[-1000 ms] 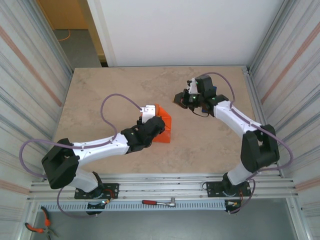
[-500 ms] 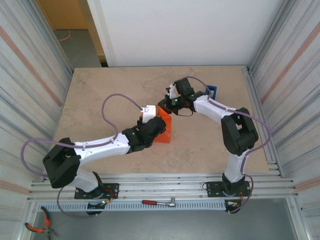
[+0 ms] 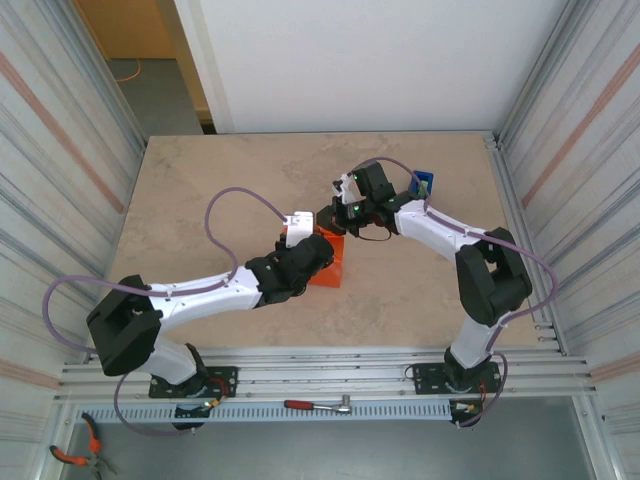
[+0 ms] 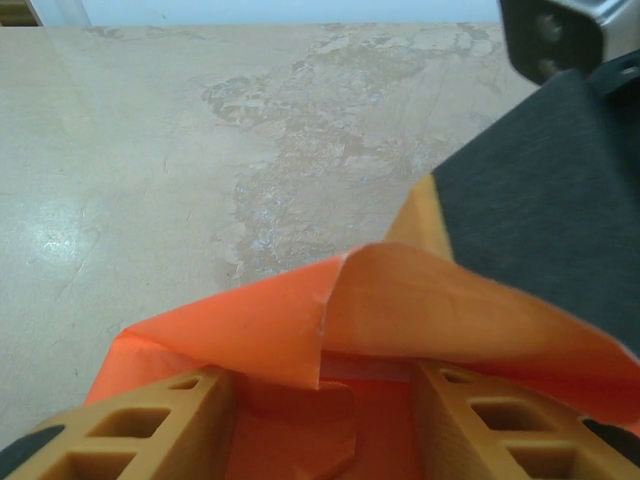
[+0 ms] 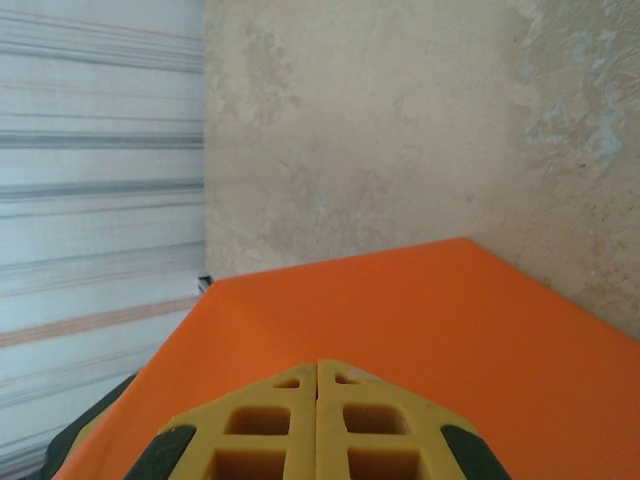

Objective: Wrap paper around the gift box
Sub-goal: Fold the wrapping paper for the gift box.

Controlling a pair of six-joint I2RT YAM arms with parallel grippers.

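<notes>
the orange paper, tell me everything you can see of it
The paper is a thin, matte, bright orange sheet, folded into a small parcel near the middle of the marbled table. In the left wrist view a loose flap arches up, creased. The left gripper has a finger on either side, apparently clasping it. The right gripper, closed, sits over a smooth flat face; contact cannot be told. What it covers is hidden.

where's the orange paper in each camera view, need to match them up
Top external: orange paper in the middle of the beige marbled tabletop.
Left wrist: lower half, a flap folded over between the left gripper fingers.
Right wrist: lower half, a flat orange face at the shut right gripper.
Shared landmark: that tabletop behind the paper.
</notes>
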